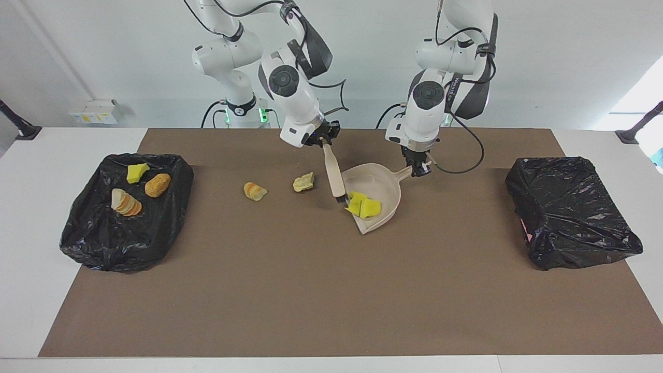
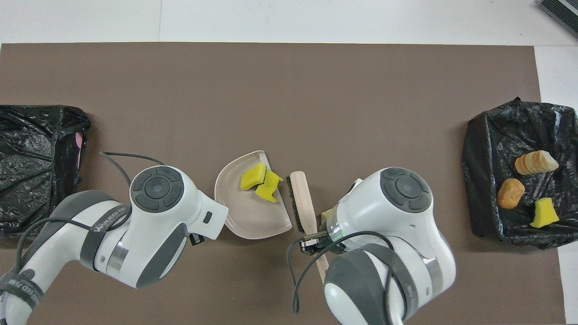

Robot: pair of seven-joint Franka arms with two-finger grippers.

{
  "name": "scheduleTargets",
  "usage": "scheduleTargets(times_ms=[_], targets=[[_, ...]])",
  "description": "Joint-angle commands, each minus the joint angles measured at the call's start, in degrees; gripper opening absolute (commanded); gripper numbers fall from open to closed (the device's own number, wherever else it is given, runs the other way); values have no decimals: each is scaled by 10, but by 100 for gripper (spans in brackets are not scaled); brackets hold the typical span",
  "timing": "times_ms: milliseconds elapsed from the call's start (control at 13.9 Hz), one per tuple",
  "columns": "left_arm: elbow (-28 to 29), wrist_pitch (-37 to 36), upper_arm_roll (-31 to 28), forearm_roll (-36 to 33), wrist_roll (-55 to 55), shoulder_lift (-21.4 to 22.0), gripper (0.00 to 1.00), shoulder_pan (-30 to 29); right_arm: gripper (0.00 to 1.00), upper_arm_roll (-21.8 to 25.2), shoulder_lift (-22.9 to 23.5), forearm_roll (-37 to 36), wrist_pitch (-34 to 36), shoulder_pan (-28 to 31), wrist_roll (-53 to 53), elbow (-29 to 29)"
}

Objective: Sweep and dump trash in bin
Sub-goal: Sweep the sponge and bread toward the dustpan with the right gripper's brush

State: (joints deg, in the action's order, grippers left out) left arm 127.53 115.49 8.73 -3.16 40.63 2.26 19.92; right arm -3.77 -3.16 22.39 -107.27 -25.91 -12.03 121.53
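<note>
Two yellow chunks [image 1: 363, 206] lie in the dustpan [image 1: 386, 189]; two scraps [image 1: 303, 182] wait on the mat toward the right arm's end. Best to swing the brush [image 1: 334, 176] round them and drag low toward the pan's lip — no flicking. Right gripper [image 1: 322, 140] pinches the brush handle, raised and tilted; left gripper [image 1: 420, 166] clamps the pan's handle.

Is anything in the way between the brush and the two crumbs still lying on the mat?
Nothing visible is. The right gripper, shut on the brush, holds it by the dustpan. Only bare mat lies between it and the pale flake and, farther toward the right arm's end, the bread-like lump.
</note>
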Motion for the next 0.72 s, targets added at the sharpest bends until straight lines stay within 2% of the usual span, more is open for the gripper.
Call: scheduleTargets(times_ms=[0,216,360,648], targets=[[16,18,-3,-4,-1,12,0,0,0,-2,-37,-46,38,41,-36,10],[23,16,-3,-4,25,14,0,1,0,-3,-54,-125,70,99,-42,13],[32,15,-3,-4,35,19,0,1,0,-4,-62,-152,69,125,-57,29],[40,18,-3,4,26,15,0,5,0,-5,-119,-177,25,177,-47,122]])
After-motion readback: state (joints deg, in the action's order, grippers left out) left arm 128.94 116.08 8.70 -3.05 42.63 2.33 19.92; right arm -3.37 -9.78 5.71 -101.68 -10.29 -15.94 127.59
